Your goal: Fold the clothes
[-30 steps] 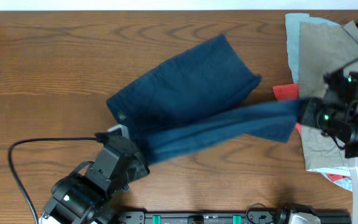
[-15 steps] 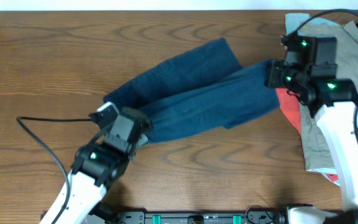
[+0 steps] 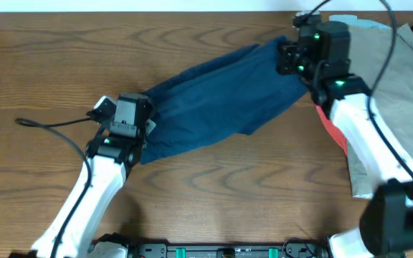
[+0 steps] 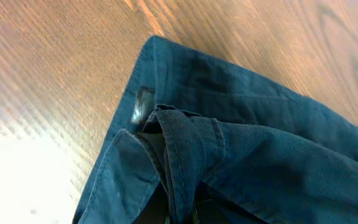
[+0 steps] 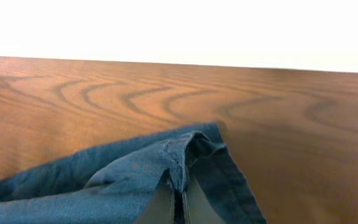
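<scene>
Top view: my blue shorts [image 3: 214, 100] are held up over the table [image 3: 49, 57], from 8 o'clock up to 1 o'clock. The other clothes [image 3: 386, 72] sit at 3 o'clock.
Wrist views: only these show the cloth bunched up in my pinch.
My left gripper [image 3: 136, 123]: squeezed tight on the waist end.
My right gripper [image 3: 292, 61]: squeezed tight on the leg edge.

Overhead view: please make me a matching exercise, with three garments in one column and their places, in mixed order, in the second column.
1. navy shorts
2. tan garment
3. red garment

A. at the far right, lying spread
B. a narrow strip at the tan garment's left edge
C. in the middle, between the left gripper and the right gripper

Pairs: 1-C, 2-A, 3-B
</scene>
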`<state>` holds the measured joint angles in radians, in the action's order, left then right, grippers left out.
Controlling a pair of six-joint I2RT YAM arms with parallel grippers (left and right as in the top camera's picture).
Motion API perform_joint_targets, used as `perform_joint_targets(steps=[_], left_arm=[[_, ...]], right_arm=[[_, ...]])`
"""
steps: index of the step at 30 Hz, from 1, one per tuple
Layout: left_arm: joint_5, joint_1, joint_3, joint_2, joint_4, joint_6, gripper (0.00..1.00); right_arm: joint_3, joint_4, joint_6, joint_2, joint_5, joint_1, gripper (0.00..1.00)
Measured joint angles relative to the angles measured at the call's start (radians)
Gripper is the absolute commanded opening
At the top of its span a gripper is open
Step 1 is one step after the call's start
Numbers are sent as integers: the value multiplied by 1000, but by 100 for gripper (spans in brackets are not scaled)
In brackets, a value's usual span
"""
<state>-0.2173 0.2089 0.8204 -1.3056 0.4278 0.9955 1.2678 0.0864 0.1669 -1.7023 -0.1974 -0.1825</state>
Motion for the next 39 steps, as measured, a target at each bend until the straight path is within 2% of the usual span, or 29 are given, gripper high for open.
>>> perform_joint_targets(steps=[1,2,3,4,6,7,10,18,20,24,28,32,36,39], left_arm=[[-1,-6,0,-16,-16,0,11],[-2,-15,0,-39,-37,1,22],[-7,-22,0,-61,-59,-3,34],[-17,-31,0,-85,-85,-2,56],[-31,-47,0,-121,-140,-9,84],[-33,-55,0,-139,-164,-27,89],[-16,-80,0,-159,-192,-84,100],[172,-180,0,-158,-170,-163,98],[210,-184,0,-158,-151,-166,98],[252,-183,0,-169,-102,-174,98],[293,-183,0,-217,-85,-182,98],[317,-183,0,-270,-68,-185,98],[326,-183,-1,-299,-66,-185,98],[330,-183,-1,-304,-66,-185,98]], right_arm=[[0,-34,1,-21,3,-5,2],[1,-80,0,-53,9,-13,16],[1,-115,4,-77,15,-18,40],[2,-152,6,-107,26,-21,68],[2,-204,2,-163,44,-21,87],[2,-212,2,-185,53,-20,99],[2,-183,0,-228,66,-20,99],[9,7,0,-232,76,-18,99],[9,66,-2,-232,78,-18,91],[10,171,-25,-234,79,-19,67],[11,275,-27,-257,87,-20,57],[11,358,-34,-296,119,-20,43],[12,439,-36,-301,190,-20,34],[13,494,-33,-301,251,-20,38]])
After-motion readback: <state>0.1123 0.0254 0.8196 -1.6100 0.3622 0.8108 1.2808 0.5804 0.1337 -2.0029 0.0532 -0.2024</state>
